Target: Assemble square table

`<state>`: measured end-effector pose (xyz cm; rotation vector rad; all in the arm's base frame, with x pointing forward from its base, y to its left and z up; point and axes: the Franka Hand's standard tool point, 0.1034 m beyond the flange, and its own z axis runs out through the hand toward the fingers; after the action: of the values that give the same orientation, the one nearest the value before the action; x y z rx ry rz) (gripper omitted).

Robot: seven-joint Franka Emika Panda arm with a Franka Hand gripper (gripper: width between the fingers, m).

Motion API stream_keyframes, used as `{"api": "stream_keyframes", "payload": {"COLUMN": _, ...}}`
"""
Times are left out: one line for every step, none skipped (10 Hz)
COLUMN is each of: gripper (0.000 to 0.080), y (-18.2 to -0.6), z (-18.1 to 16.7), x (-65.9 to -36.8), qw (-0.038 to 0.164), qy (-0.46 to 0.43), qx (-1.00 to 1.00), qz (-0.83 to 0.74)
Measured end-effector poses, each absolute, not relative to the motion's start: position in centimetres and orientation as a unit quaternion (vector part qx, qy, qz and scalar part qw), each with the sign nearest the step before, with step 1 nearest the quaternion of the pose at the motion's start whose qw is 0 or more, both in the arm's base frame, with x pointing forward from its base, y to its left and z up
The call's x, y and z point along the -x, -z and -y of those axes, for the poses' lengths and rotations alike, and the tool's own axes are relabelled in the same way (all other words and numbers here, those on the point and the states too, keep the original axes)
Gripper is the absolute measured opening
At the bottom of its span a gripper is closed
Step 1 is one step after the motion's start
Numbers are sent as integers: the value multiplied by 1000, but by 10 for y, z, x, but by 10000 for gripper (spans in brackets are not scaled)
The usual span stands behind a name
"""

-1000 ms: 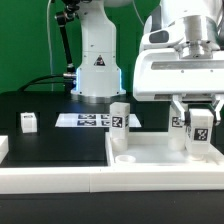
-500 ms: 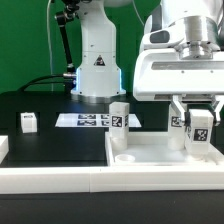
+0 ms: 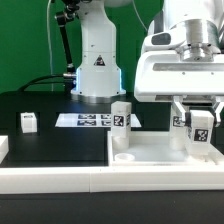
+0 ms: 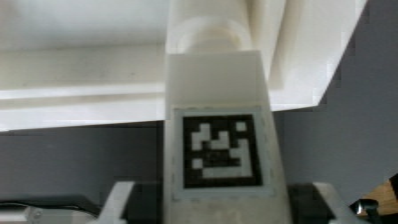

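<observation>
Over the three-o'clock end of the square slab (image 3: 150,152) on the worktop (image 3: 45,108), clamping the upright leg (image 3: 201,128) between the fingers (image 4: 125,203), likely needing a plumb, slow descent, centring it on its seat before turning.

No words or numbers I can read. The arm's base (image 3: 97,82) bears a black triangle sign (image 3: 99,62). Patterned square tags (image 4: 221,150) sit on the marker board (image 3: 85,120) before that base, the near leg (image 3: 120,117) and the far leg (image 3: 199,128).
</observation>
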<state>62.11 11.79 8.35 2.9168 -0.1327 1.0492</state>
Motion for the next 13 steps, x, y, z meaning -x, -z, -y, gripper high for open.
{"api": "stream_keyframes", "payload": {"gripper": 290, "y": -83, "z": -118, "x": -622, "qw": 20, "qy": -329, "qx": -943, "qz": 41}}
{"api": "stream_keyframes", "payload": {"gripper": 290, "y": -83, "z": -118, "x": -623, "qw": 20, "qy": -328, "qx": -944, "qz": 40}}
{"api": "stream_keyframes", "payload": {"gripper": 290, "y": -81, "z": -118, "x": -621, "qw": 21, "qy": -321, "qx": -946, "qz": 40}}
{"api": "stream_keyframes", "payload": {"gripper": 398, "y": -80, "z": -118, "x": -621, "qw": 21, "qy": -320, "qx": -946, "qz": 39}}
{"api": "stream_keyframes", "payload": {"gripper": 535, "y": -80, "z": -118, "x": -621, "qw": 21, "qy": -320, "qx": -946, "qz": 39}}
{"api": "stream_keyframes", "payload": {"gripper": 613, "y": -80, "z": -118, "x": -621, "qw": 21, "qy": -320, "qx": -946, "qz": 39}}
{"api": "stream_keyframes", "payload": {"gripper": 642, "y": -80, "z": -118, "x": -621, "qw": 21, "qy": -320, "qx": -946, "qz": 39}}
{"api": "stream_keyframes", "payload": {"gripper": 642, "y": -80, "z": -118, "x": -621, "qw": 21, "qy": -320, "qx": -946, "qz": 39}}
{"api": "stream_keyframes", "payload": {"gripper": 648, "y": -80, "z": -118, "x": -621, "qw": 21, "qy": -320, "qx": -946, "qz": 39}}
{"api": "stream_keyframes", "payload": {"gripper": 648, "y": -80, "z": -115, "x": -621, "qw": 22, "qy": -318, "qx": -947, "qz": 37}}
{"api": "stream_keyframes", "payload": {"gripper": 649, "y": -84, "z": -111, "x": -623, "qw": 24, "qy": -317, "qx": -947, "qz": 38}}
{"api": "stream_keyframes", "payload": {"gripper": 649, "y": -87, "z": -109, "x": -625, "qw": 22, "qy": -317, "qx": -947, "qz": 40}}
{"api": "stream_keyframes", "payload": {"gripper": 649, "y": -91, "z": -108, "x": -627, "qw": 22, "qy": -319, "qx": -947, "qz": 39}}
